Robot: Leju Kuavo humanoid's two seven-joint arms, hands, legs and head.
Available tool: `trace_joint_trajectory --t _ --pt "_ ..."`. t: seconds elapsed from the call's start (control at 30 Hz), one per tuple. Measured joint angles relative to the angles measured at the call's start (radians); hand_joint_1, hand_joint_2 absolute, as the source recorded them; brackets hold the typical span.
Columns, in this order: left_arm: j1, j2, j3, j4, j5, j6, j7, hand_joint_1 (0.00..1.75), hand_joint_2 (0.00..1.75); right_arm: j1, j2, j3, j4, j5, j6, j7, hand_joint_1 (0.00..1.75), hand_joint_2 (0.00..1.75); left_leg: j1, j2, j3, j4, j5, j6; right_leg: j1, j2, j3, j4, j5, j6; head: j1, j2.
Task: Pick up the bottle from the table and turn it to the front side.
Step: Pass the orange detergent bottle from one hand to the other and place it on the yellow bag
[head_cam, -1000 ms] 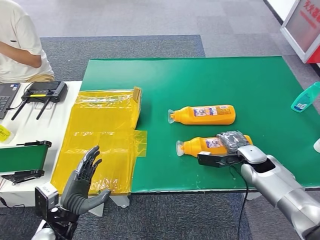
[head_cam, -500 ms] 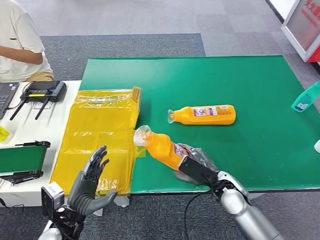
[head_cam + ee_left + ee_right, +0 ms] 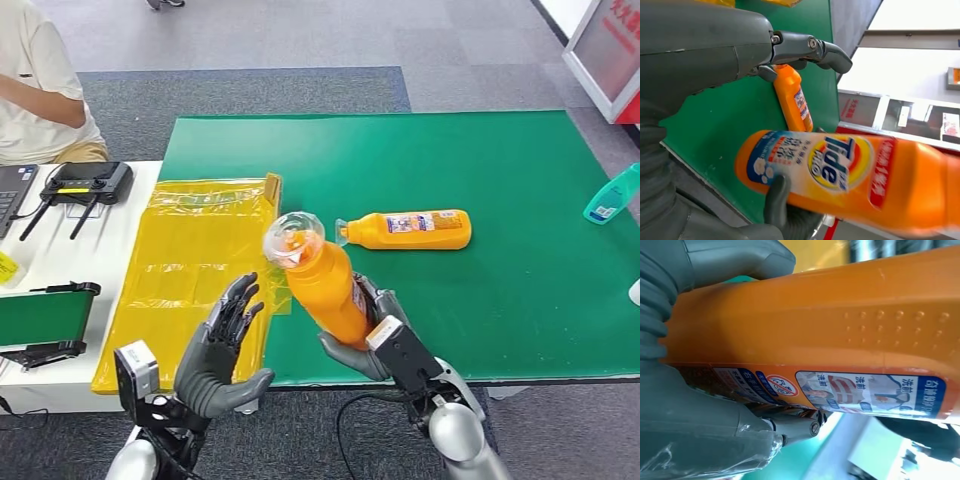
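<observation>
Right hand (image 3: 370, 335) has the orange bottle (image 3: 324, 285) wrapped in its fingers around the lower body, and holds it clear of the green mat (image 3: 483, 170), tilted so that the clear cap (image 3: 293, 238) points up and away from the palm, toward the yellow plastic bag (image 3: 204, 270). So the pick-up part of the task looks done. The right wrist view shows the thumb and fingers pressed against the bottle's side, with a small printed label and a ribbed orange flank facing that camera (this looks like the back or side panel, though I judge that only from the fine print).

Beside it, the left hand (image 3: 223, 350) is raised with its fingers spread and holds nothing; its palm faces the bottle, a short gap apart. From the left wrist view the big front logo label on the held bottle is plainly readable, so the front faces toward the left hand, not yet squarely toward the robot's own head camera.

What seems left is the turn itself: rotating the bottle about its long axis until the logo side faces forward, perhaps with the left hand helping, then likely setting it down. A second orange bottle (image 3: 407, 230) lies on the mat just beyond the right hand, well clear of the grip.
</observation>
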Motion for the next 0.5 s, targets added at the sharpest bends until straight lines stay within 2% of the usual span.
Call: trace_joint_trajectory --t 0.2,0.5 --pt "-0.042 -0.013 -0.013 -0.003 -0.007 0.013 0.028 0.00 1.75 0.010 0.053 0.016 -0.054 0.077 -0.037 -0.021 1.75 1.75 0.000 0.000 0.000 0.000 0.000 0.000 0.000 0.000 0.000 0.000 0.000 0.000 0.000 0.000" --pt "-0.103 -0.020 -0.042 -0.025 -0.091 0.083 0.053 0.00 1.75 0.038 0.071 0.043 -0.061 0.172 -0.098 -0.026 1.75 1.75 0.000 0.000 0.000 0.000 0.000 0.001 0.000 0.000 0.000 0.000 0.000 0.001 0.000 0.000"
